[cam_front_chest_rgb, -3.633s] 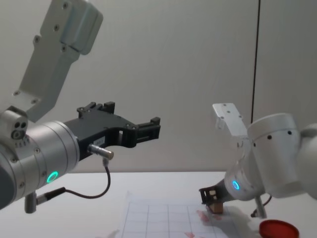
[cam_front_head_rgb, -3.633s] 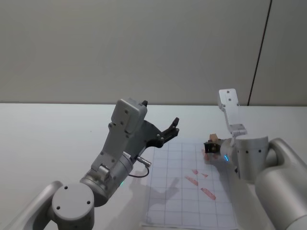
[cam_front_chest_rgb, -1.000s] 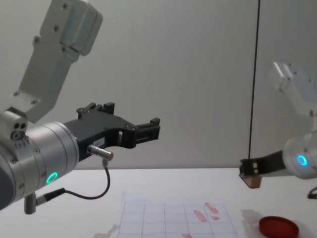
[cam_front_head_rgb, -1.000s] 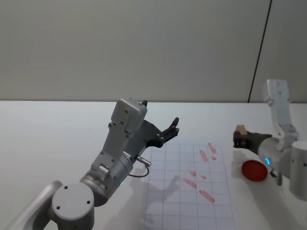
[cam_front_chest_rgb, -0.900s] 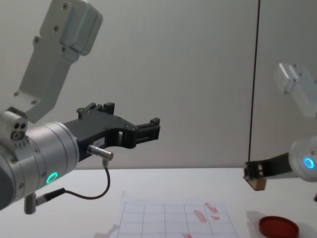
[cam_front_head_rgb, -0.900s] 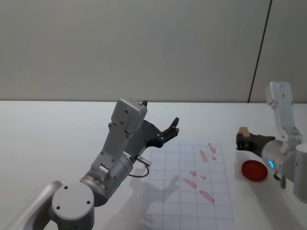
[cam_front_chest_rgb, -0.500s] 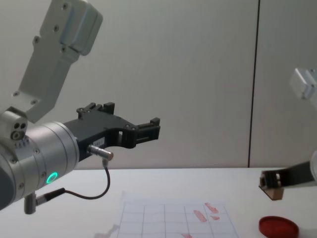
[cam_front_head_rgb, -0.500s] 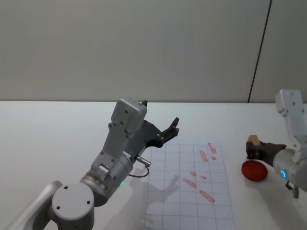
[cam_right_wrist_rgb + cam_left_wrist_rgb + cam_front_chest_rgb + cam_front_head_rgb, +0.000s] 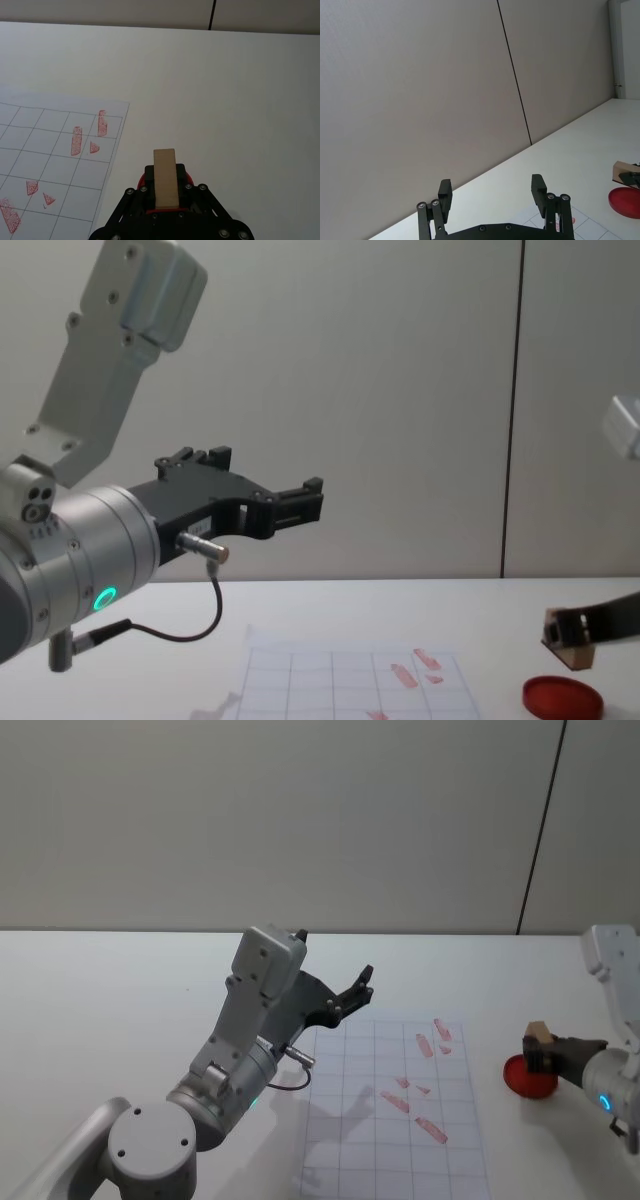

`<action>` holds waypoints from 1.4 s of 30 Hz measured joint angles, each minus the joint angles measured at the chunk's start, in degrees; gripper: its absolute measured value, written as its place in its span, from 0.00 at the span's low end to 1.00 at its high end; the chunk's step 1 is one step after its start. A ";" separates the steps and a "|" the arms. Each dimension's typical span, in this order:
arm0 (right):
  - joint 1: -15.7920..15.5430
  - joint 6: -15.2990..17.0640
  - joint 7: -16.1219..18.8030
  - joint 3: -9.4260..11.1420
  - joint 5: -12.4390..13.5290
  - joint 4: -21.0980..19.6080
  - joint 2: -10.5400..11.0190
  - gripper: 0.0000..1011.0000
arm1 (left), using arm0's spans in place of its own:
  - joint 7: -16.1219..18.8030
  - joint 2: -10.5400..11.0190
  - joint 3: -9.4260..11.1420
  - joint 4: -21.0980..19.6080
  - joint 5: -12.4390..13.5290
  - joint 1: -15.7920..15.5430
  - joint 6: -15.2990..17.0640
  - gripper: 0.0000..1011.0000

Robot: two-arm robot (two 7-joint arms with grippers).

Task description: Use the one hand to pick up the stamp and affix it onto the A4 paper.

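The tan wooden stamp [image 9: 539, 1031] is held upright in my right gripper [image 9: 541, 1053], which is shut on it just above the round red ink pad [image 9: 527, 1081], to the right of the A4 paper [image 9: 352, 1137]. In the chest view the stamp [image 9: 574, 652] hangs a little above the pad [image 9: 563, 698]. The right wrist view shows the stamp [image 9: 165, 175] between the black fingers [image 9: 144, 188], with the pad mostly hidden beneath. The paper [image 9: 45, 145] carries several red marks. My left gripper [image 9: 356, 989] is raised and open over the paper's left side.
The white table [image 9: 120, 990] runs back to a grey wall. The left arm's silver body [image 9: 80, 550] and its cable take up the near left. In the left wrist view the distant pad is to the right of the open fingers [image 9: 445, 189].
My right gripper has carried the stamp rightward off the paper and raised it over the ink pad. The left arm has not moved.
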 joint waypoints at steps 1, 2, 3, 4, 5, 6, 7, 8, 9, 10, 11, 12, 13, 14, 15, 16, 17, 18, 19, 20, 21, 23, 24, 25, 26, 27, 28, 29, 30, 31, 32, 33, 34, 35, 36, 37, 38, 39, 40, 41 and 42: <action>-0.21 0.11 0.14 0.00 -0.13 -0.18 0.07 0.22 | 0.00 0.00 0.00 0.00 0.00 0.00 0.00 0.99; -0.31 0.17 0.22 0.00 -0.20 -0.26 0.10 0.22 | 0.00 0.00 0.00 0.00 0.00 0.00 0.00 0.99; -0.49 0.24 0.34 0.00 -0.29 -0.41 0.15 0.22 | 0.00 0.00 0.00 0.00 0.00 0.00 0.00 0.99; -0.60 0.27 0.40 0.00 -0.35 -0.50 0.18 0.22 | 0.00 0.00 0.00 0.00 0.00 0.00 0.00 0.99; -0.65 0.29 0.45 0.00 -0.41 -0.54 0.19 0.22 | 0.00 0.00 0.00 0.00 0.00 0.00 0.00 0.99; -0.82 0.31 0.54 -0.01 -0.54 -0.64 0.25 0.22 | 0.00 0.00 0.00 0.00 0.00 0.00 0.00 0.99; -0.89 0.32 0.59 -0.01 -0.63 -0.67 0.27 0.22 | 0.00 0.00 0.00 0.00 0.00 0.00 0.00 0.99; -0.97 0.33 0.63 -0.02 -0.69 -0.72 0.29 0.22 | 0.00 0.00 0.00 0.00 0.00 0.00 0.00 0.99; -1.01 0.33 0.67 -0.02 -0.76 -0.73 0.30 0.22 | 0.00 0.00 0.00 0.00 0.00 0.00 0.00 0.99; -1.12 0.33 0.74 -0.04 -0.97 -0.74 0.33 0.22 | 0.00 0.00 0.00 0.00 0.00 0.00 0.00 0.99; -1.16 0.32 0.77 -0.06 -1.05 -0.74 0.35 0.22 | 0.00 0.00 0.00 0.00 0.00 0.00 0.00 0.99; -1.22 0.26 0.78 -0.07 -1.18 -0.72 0.36 0.22 | 0.00 0.00 0.00 0.00 0.00 0.00 0.00 0.99; -1.22 0.26 0.78 -0.07 -1.18 -0.72 0.36 0.22 | 0.00 0.00 0.00 0.00 0.00 0.00 0.00 0.99; -1.25 0.17 0.77 -0.08 -1.33 -0.54 0.37 0.22 | 0.00 0.00 0.00 0.00 0.00 0.00 0.00 0.99; -1.26 0.08 0.77 -0.09 -1.43 -0.46 0.37 0.22 | 0.00 0.00 0.00 0.00 0.00 0.00 0.00 0.99; -1.27 -0.05 0.77 -0.10 -1.54 -0.29 0.38 0.22 | 0.00 0.00 0.00 0.00 0.00 0.00 0.00 0.99; -1.28 -0.12 0.76 -0.10 -1.58 -0.21 0.38 0.22 | 0.00 0.00 0.00 0.00 0.00 0.00 0.00 0.99; -1.28 -0.18 0.75 -0.10 -1.63 -0.14 0.38 0.22 | 0.00 0.00 0.00 0.00 0.00 0.00 0.00 0.99; -1.29 -0.22 0.75 -0.10 -1.69 -0.08 0.38 0.22 | 0.00 0.00 0.00 0.00 0.00 0.00 0.00 0.99; -1.29 -0.30 0.74 -0.11 -1.78 0.03 0.38 0.22 | 0.00 0.00 0.00 0.00 0.00 0.00 0.00 0.99; -1.30 -0.34 0.74 -0.12 -1.83 0.11 0.38 0.22 | 0.00 0.00 0.00 0.00 0.00 0.00 0.00 0.99; -1.31 -0.47 0.72 -0.13 -1.96 0.23 0.38 0.22 | 0.00 0.00 0.00 0.00 0.00 0.00 0.00 0.99; -1.31 -0.51 0.71 -0.14 -1.98 0.29 0.38 0.22 | 0.00 0.00 0.00 0.00 0.00 0.00 0.00 0.99; -1.32 -0.54 0.69 -0.14 -2.02 0.34 0.38 0.22 | 0.00 0.00 0.00 0.00 0.00 0.00 0.00 0.99; -1.32 -0.60 0.67 -0.15 -2.06 0.40 0.38 0.26 | 0.00 0.00 0.00 0.00 0.00 0.00 0.00 0.99; -1.33 -0.63 0.67 -0.15 -2.09 0.42 0.38 0.27 | 0.00 0.00 0.00 0.00 0.00 0.00 0.00 0.99; -1.34 -0.67 0.65 -0.17 -2.16 0.49 0.38 0.33 | 0.00 0.00 0.00 0.00 0.00 0.00 0.00 0.99; -1.34 -0.68 0.64 -0.17 -2.18 0.52 0.38 0.36 | 0.00 0.00 0.00 0.00 0.00 0.00 0.00 0.99; -1.35 -0.70 0.63 -0.17 -2.20 0.54 0.38 0.38 | 0.00 0.00 0.00 0.00 0.00 0.00 0.00 0.99; -1.35 -0.71 0.62 -0.18 -2.22 0.56 0.38 0.40 | 0.00 0.00 0.00 0.00 0.00 0.00 0.00 0.99; -1.36 -0.74 0.61 -0.18 -2.26 0.60 0.38 0.44 | 0.00 0.00 0.00 0.00 0.00 0.00 0.00 0.99; -1.36 -0.76 0.60 -0.18 -2.28 0.62 0.38 0.48 | 0.00 0.00 0.00 0.00 0.00 0.00 0.00 0.99; -1.36 -0.77 0.60 -0.18 -2.30 0.64 0.38 0.50 | 0.00 0.00 0.00 0.00 0.00 0.00 0.00 0.99; -1.37 -0.80 0.59 -0.18 -2.32 0.69 0.38 0.53 | 0.00 0.00 0.00 0.00 0.00 0.00 0.00 0.99; -1.38 -0.81 0.59 -0.18 -2.34 0.71 0.38 0.58 | 0.00 0.00 0.00 0.00 0.00 0.00 0.00 0.99; -1.38 -0.83 0.58 -0.19 -2.36 0.74 0.38 0.62 | 0.00 0.00 0.00 0.00 0.00 0.00 0.00 0.99; -1.38 -0.84 0.57 -0.18 -2.37 0.75 0.38 0.64 | 0.00 0.00 0.00 0.00 0.00 0.00 0.00 0.99; -1.38 -0.85 0.57 -0.19 -2.38 0.76 0.38 0.66 | 0.00 0.00 0.00 0.00 0.00 0.00 0.00 0.99; -1.38 -0.87 0.56 -0.19 -2.40 0.78 0.38 0.72 | 0.00 0.00 0.00 0.00 0.00 0.00 0.00 0.99; -1.38 -0.87 0.56 -0.19 -2.40 0.79 0.38 0.73 | 0.00 0.00 0.00 0.00 0.00 0.00 0.00 0.99; -1.38 -0.88 0.55 -0.19 -2.41 0.80 0.38 0.76 | 0.00 0.00 0.00 0.00 0.00 0.00 0.00 0.99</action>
